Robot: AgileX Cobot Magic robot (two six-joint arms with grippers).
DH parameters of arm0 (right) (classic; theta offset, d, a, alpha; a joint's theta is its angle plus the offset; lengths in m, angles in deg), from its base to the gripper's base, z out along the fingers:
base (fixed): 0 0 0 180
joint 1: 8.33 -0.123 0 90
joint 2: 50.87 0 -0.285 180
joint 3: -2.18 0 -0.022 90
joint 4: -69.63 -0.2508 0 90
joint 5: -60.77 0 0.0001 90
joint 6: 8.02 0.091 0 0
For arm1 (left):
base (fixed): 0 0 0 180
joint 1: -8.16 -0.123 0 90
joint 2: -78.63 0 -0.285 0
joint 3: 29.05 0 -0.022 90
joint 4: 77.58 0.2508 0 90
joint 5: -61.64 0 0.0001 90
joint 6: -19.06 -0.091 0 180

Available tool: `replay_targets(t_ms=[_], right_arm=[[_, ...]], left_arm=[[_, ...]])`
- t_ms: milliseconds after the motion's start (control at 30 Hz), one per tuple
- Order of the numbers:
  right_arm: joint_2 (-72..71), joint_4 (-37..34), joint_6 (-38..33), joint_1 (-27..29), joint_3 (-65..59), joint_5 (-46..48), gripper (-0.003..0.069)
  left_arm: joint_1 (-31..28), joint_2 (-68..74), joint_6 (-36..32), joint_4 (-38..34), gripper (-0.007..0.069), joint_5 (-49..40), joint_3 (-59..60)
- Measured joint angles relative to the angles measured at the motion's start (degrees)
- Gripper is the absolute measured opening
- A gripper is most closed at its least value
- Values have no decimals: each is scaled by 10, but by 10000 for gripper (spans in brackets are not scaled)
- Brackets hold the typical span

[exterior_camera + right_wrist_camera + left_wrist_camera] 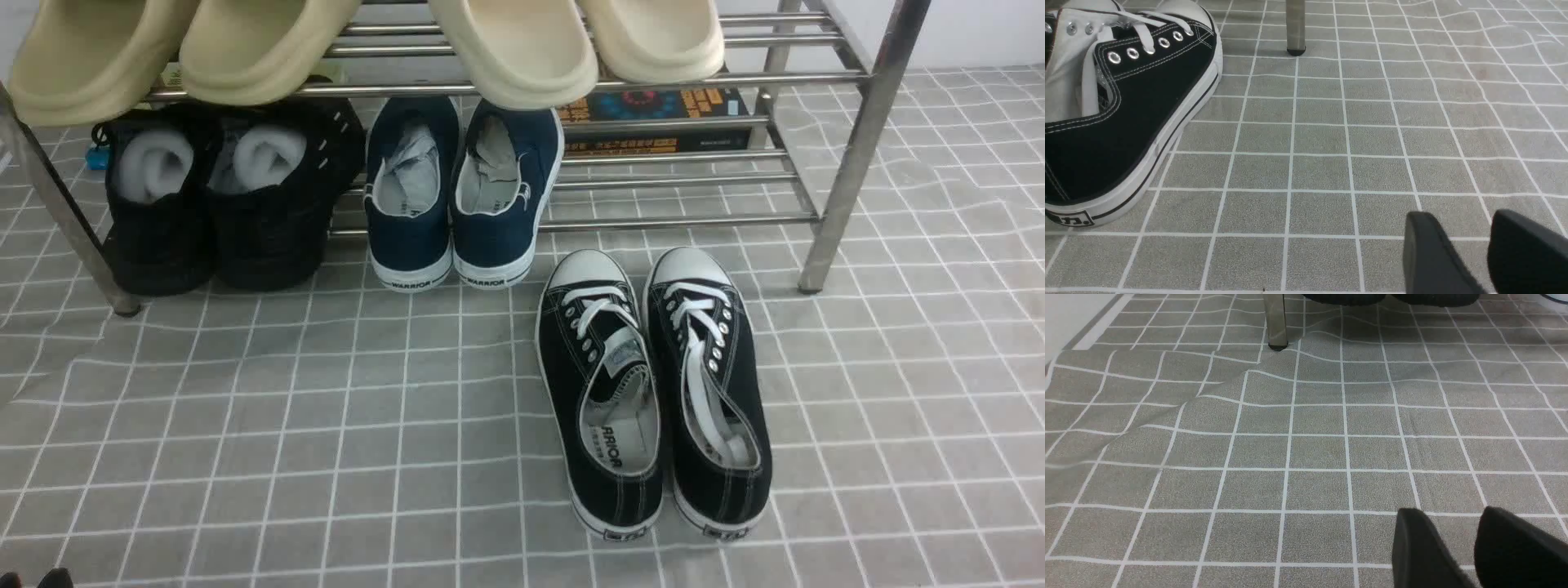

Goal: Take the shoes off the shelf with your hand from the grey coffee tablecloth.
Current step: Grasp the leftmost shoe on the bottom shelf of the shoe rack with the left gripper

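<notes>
Shoes sit heels toward you on the low tier of the shelf, far left, likely easy to pull; both jaws hang released, empty, over the cloth.

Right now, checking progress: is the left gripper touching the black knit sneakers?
Apart. The left wrist view shows a wide stretch of bare tablecloth between the left gripper and the sneakers.

Entry: the shelf is bare metal, its bars glossy and smooth. The shoes look like matt black knit with soft white stuffing. The grey coffee tablecloth is matt, grainy cloth, rumpled at near left.
</notes>
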Motion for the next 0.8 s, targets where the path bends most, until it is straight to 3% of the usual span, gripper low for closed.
replay_targets(t_ms=[67, 300, 400, 700, 800], right_arm=[[0, 0, 0, 0, 0, 0, 239], [0, 0, 0, 0, 0, 0, 239], [0, 0, 0, 0, 0, 0, 239], [0, 0, 0, 0, 0, 0, 239], [0, 0, 0, 0, 0, 0, 239]], left_arm=[[0, 0, 9, -7, 240, 0, 0], [0, 0, 238, -277, 240, 0, 1], [0, 0, 297, -339, 240, -3, 1], [0, 0, 321, -361, 235, 22, 1], [0, 0, 316, -355, 185, 34, -5]])
